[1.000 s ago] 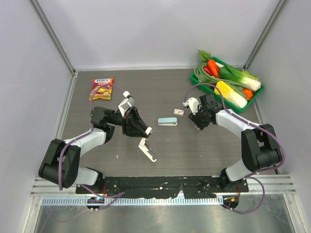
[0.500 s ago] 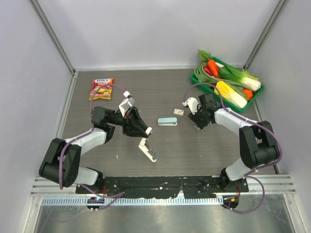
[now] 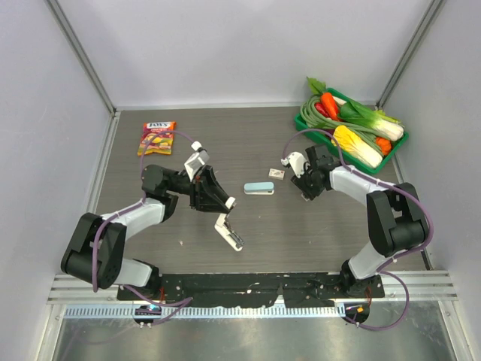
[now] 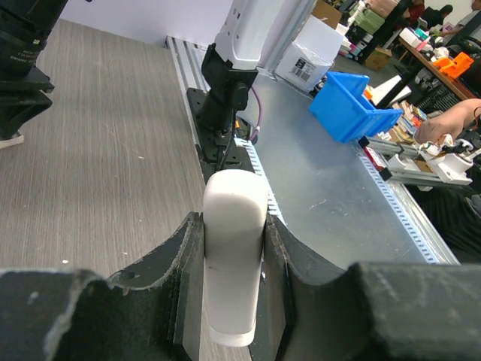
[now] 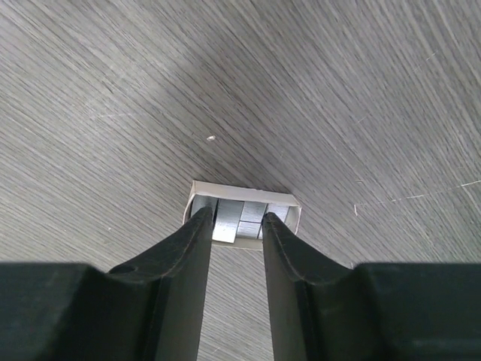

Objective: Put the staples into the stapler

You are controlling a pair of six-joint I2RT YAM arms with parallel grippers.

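Note:
My left gripper (image 3: 224, 206) is shut on a white stapler (image 3: 230, 232), which hangs open below it toward the near edge. In the left wrist view the stapler's white body (image 4: 234, 256) is clamped between both jaws of the left gripper (image 4: 234, 226). The staples box shows in the right wrist view as a small cream tray (image 5: 242, 194) holding silver staple strips (image 5: 239, 219). My right gripper (image 5: 237, 218) has its jaws narrowly apart, tips in the tray on either side of the strips. In the top view a tiny cream box (image 3: 276, 174) lies just left of my right gripper (image 3: 303, 188).
A pale blue stapler (image 3: 259, 188) lies on the table between the arms. A candy bag (image 3: 156, 137) lies at the far left. A green basket (image 3: 400, 138) of toy vegetables stands at the far right corner. White walls enclose the table.
The right wrist has moved very slightly down. The left arm and the white stapler have not moved.

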